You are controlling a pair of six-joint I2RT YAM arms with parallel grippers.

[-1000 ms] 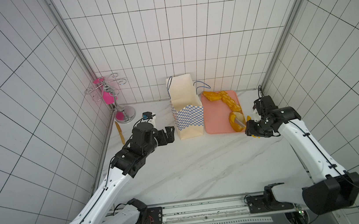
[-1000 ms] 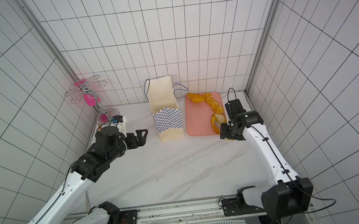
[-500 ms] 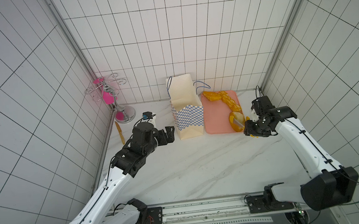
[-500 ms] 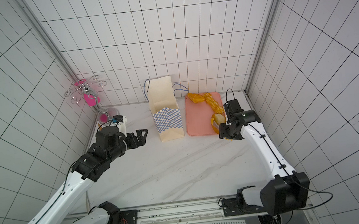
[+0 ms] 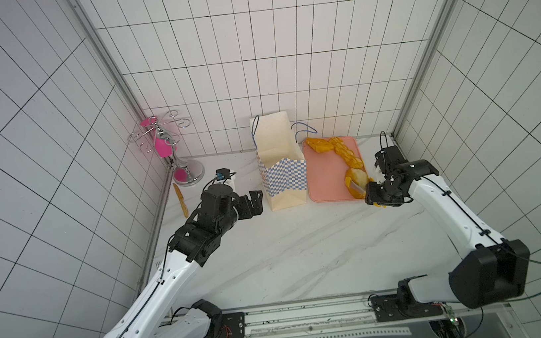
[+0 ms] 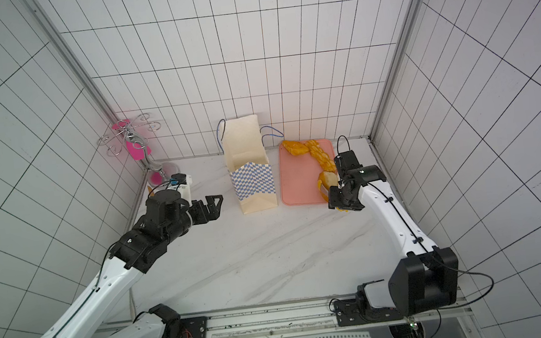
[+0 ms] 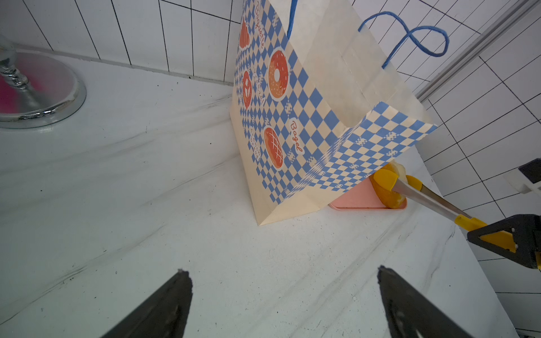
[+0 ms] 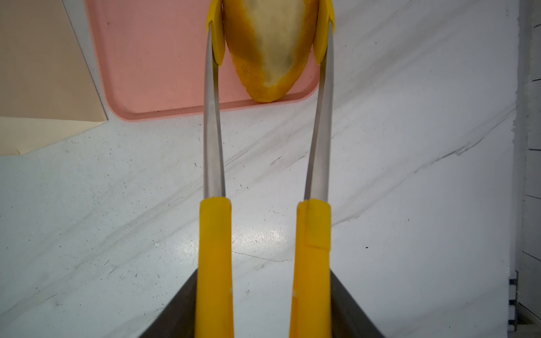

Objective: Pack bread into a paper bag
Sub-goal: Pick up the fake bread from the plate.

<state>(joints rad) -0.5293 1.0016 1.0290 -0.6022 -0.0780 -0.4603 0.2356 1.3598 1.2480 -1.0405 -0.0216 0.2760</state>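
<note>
The paper bag [image 5: 283,175] [image 6: 253,182] [image 7: 307,117] stands open and upright at the back of the table. Right of it the pink tray [image 5: 327,177] [image 6: 298,180] [image 8: 155,58] carries bread: a braided loaf [image 5: 343,151] [image 6: 321,157] and a piece at its far end [image 5: 318,145]. My right gripper [image 5: 374,196] [image 6: 338,200] [image 8: 263,292] is shut on yellow tongs [image 8: 215,234] [image 7: 433,202]. The tong tips pinch an oval roll [image 5: 356,178] [image 8: 269,44] [image 7: 389,199] at the tray's near right corner. My left gripper [image 5: 256,204] [image 6: 213,207] [image 7: 282,278] is open and empty, just left of the bag.
A chrome stand with pink pieces [image 5: 170,153] [image 6: 142,149] occupies the back left corner; its round base [image 7: 38,96] is near my left arm. A slim orange stick [image 5: 181,201] lies along the left wall. Tiled walls close in three sides.
My right gripper has shifted slightly to the left with the tongs; the roll has stayed in place. The left arm has not moved.
</note>
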